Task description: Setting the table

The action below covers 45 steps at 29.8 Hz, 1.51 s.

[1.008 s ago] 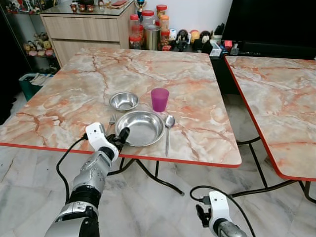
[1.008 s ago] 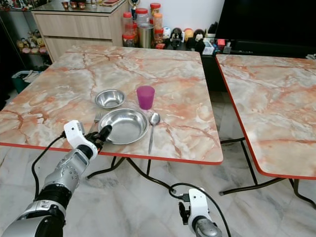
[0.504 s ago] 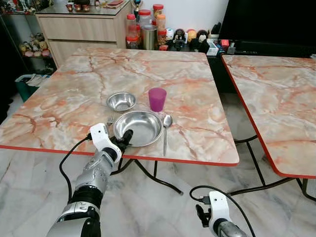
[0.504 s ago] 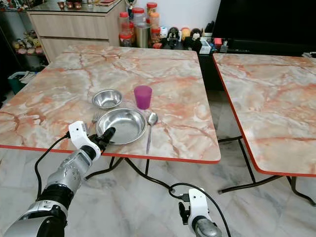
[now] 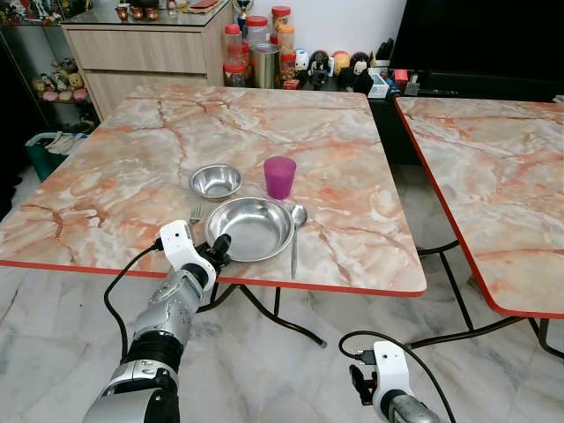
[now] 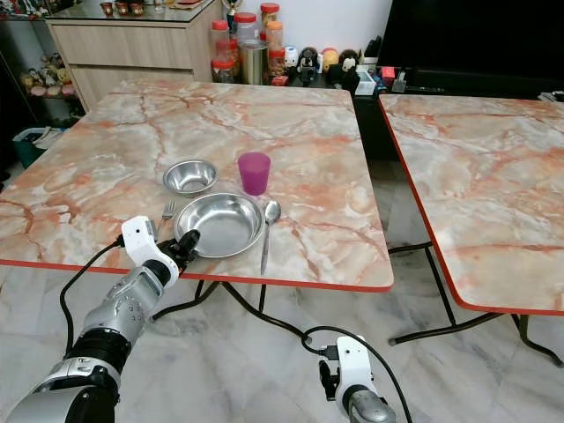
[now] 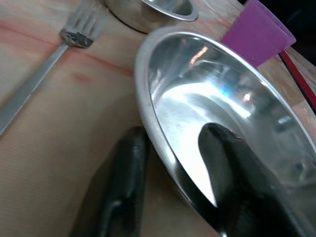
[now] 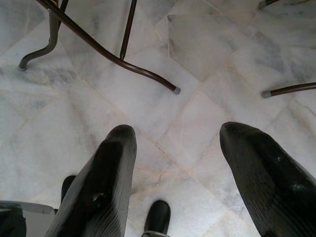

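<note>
We are seeing the steel plate (image 5: 249, 228) sitting near the front edge of the marble table (image 5: 132, 150), with the left gripper (image 5: 218, 249) open around its near rim. In the left wrist view one black finger (image 7: 232, 168) is lying inside the plate and the other is resting outside on the tabletop, so the rim is between them but the fingers are not closed on the plate.

A fork (image 5: 193, 217) is lying just left of the plate, and a spoon (image 5: 297, 227) is lying just right of it, its bowl pointing away from us. Behind the plate a small steel bowl (image 5: 216, 181) is standing to the left and a purple cup (image 5: 280, 176) upright to the right, both close to the plate's far rim.

We are seeing the right gripper (image 8: 177, 173) hanging low beside the table, over the pale tiled floor (image 8: 207, 54), with its two fingers spread wide apart and holding nothing. A second marble table (image 5: 493, 176) is standing to the right.
</note>
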Tool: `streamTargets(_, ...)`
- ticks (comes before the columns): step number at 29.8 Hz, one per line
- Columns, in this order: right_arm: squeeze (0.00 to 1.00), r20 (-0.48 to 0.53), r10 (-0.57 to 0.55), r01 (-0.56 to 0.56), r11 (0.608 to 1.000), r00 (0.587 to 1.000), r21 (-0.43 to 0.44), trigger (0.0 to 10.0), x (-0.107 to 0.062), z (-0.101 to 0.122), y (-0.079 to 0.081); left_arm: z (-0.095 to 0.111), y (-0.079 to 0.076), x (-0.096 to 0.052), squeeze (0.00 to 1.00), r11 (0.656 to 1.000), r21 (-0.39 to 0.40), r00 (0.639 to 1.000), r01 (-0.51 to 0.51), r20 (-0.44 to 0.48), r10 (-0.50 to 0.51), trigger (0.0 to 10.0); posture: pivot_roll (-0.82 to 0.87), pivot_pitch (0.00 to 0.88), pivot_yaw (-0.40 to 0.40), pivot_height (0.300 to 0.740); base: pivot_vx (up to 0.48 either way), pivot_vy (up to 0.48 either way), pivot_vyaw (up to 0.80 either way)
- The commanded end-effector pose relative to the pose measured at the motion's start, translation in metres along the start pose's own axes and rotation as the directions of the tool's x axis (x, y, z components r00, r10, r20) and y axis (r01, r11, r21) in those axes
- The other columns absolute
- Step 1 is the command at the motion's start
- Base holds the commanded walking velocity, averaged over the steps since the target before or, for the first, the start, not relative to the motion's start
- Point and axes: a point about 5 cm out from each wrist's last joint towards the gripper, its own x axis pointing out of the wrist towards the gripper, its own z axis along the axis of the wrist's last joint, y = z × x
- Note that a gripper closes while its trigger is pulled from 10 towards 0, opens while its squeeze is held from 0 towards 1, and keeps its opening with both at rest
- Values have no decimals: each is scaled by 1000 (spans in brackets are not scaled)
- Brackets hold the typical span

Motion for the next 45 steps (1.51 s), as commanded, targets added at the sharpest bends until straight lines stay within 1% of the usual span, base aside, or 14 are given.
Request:
streamTargets(1, 0, 20, -4, 4, 1000, 1000, 8, 10000, 1, 6, -1, 7, 2, 0, 0, 1000, 11, 1000, -13, 19, 13, 0, 77, 0, -28, 740, 0, 0, 0)
streamTargets(7, 0, 26, 0, -1, 1000, 1000, 5, 10000, 2, 9, 0, 12, 3, 0, 0, 1000, 22, 999, -21, 31, 20, 0, 77, 0, -28, 740, 0, 0, 0)
streamTargets(23, 0, 24, 5, -5, 1000, 1000, -5, 10000, 2, 9, -1, 8, 5, -2, 0, 1000, 6, 999, -25, 40, 25, 0, 84, 0, -39, 740, 0, 0, 0)
streamTargets(25, 0, 24, 9, -9, 1000, 1000, -11, 10000, 2, 10, 0, 8, 3, -3, 0, 1000, -8, 998, -9, 55, 10, 0, 85, 0, -39, 740, 0, 0, 0)
streamTargets(28, 0, 21, 13, -13, 1000, 1000, -15, 10000, 2, 9, 0, 13, 2, -5, 0, 998, -65, 994, 17, 108, -10, 0, 87, 0, -39, 740, 0, 0, 0)
streamTargets(31, 0, 18, 16, -15, 1000, 1000, -17, 10000, 2, 8, 1, 17, 2, -7, 0, 997, -66, 988, 48, 150, -38, 0, 87, 0, -40, 740, 0, 0, 0)
streamTargets(32, 0, 17, 16, -16, 1000, 1000, -18, 10000, 2, 7, 1, 19, 1, -8, 0, 995, -78, 983, 61, 176, -46, 10000, 87, 0, -41, 740, 0, 0, 0)
streamTargets(33, 0, 15, 17, -16, 1000, 1000, -18, 10000, 2, 6, 1, 21, -1, -10, 0, 992, -96, 976, 80, 212, -58, 10000, 86, 0, -40, 740, 0, 0, 0)
streamTargets(34, 0, 14, 17, -17, 1000, 1000, -19, 10000, 1, 6, 1, 22, -1, -10, 0, 991, -101, 972, 89, 225, -64, 10000, 86, 0, -40, 740, 0, 0, 0)
streamTargets(38, 0, 12, 18, -17, 1000, 1000, -21, 10000, 1, 5, 0, 21, -2, -11, 0, 987, -122, 969, 104, 236, -73, 10000, 86, 0, -41, 740, 0, 0, 0)
streamTargets(40, 0, 11, 19, -19, 1000, 1000, -25, 10000, 1, 4, 0, 20, -3, -13, 0, 982, -149, 965, 118, 252, -78, 10000, 88, 0, -42, 740, 0, 0, 0)
streamTargets(45, 0, 9, 20, -20, 999, 1000, -27, 10000, 0, 3, 0, 19, -4, -14, 0, 976, -172, 957, 132, 278, -81, 10000, 98, 0, -46, 740, 0, 0, 0)
